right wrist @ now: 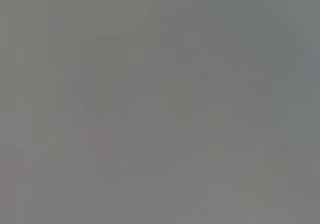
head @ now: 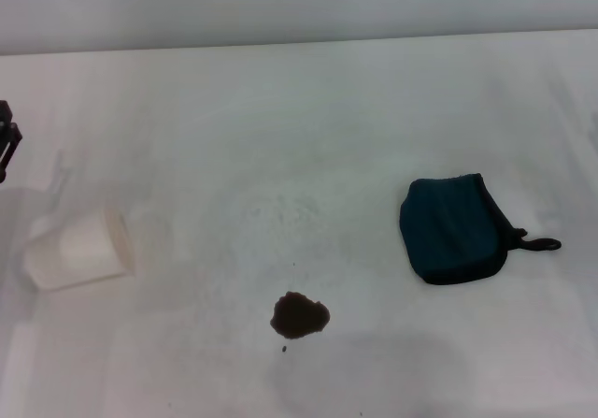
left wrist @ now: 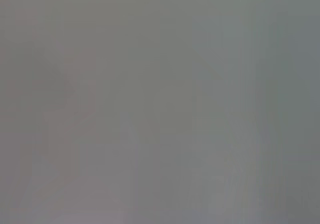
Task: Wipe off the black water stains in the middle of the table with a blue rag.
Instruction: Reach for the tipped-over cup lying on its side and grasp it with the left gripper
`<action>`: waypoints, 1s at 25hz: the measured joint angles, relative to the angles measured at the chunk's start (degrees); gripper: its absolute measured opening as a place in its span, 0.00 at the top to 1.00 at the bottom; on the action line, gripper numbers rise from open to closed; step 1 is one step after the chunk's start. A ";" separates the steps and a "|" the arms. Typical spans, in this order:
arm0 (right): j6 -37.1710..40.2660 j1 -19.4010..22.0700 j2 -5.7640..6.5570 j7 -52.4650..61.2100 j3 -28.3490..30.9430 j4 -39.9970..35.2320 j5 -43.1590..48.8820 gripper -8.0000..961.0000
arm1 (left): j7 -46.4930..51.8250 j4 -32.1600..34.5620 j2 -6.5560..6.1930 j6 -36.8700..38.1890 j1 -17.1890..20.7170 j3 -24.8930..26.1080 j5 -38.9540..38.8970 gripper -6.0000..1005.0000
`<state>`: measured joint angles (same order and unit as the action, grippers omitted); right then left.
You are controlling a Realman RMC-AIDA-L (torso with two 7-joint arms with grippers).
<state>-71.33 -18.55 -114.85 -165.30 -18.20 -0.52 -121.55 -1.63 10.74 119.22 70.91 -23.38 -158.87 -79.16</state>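
Listing what we see: table (head: 280, 119); stain (head: 300, 315), 1 speck beside it; rag (head: 453, 229) right, well apart; cup (head: 77, 248) left; left gripper (head: 7, 139) at edge, opening we cannot tell

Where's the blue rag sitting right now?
In the head view, the blue rag lies flat on the table, on the robot's right, up and to the right of the black water stains, untouched.
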 joint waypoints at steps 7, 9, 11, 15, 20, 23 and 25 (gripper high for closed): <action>-0.86 0.14 -0.02 0.07 0.26 0.20 -0.33 0.11 | -0.86 -0.48 -0.04 0.25 -0.43 -0.23 0.12 0.13; -0.48 0.08 -0.02 0.07 -0.27 0.25 -0.10 0.11 | -2.47 -0.52 -0.04 0.34 -0.93 -0.22 0.33 0.13; -0.38 0.06 -0.02 0.07 -0.36 0.28 -0.08 0.11 | -3.07 -0.65 -0.14 0.13 -1.70 -0.09 0.53 0.13; -0.25 -0.11 -0.02 0.07 -0.43 0.33 -0.04 0.11 | -1.64 -0.66 -0.22 -0.20 -2.61 0.11 0.58 0.13; -0.01 -0.15 -0.02 0.37 -0.44 0.37 -0.01 0.11 | 2.54 -0.67 -0.43 -1.16 -3.57 -0.20 1.42 0.13; 0.11 0.14 -0.02 0.53 -0.44 0.66 0.00 0.11 | 8.26 -2.06 -1.22 -2.56 -5.20 -0.20 5.09 0.13; 0.15 0.31 -0.02 0.56 -0.44 0.97 0.01 0.11 | 14.57 -4.08 -1.87 -3.11 -6.79 -0.20 8.48 0.13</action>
<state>-71.18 -18.24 -114.87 -164.73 -18.64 0.45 -121.54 12.94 6.66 117.35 67.79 -30.17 -159.07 -70.67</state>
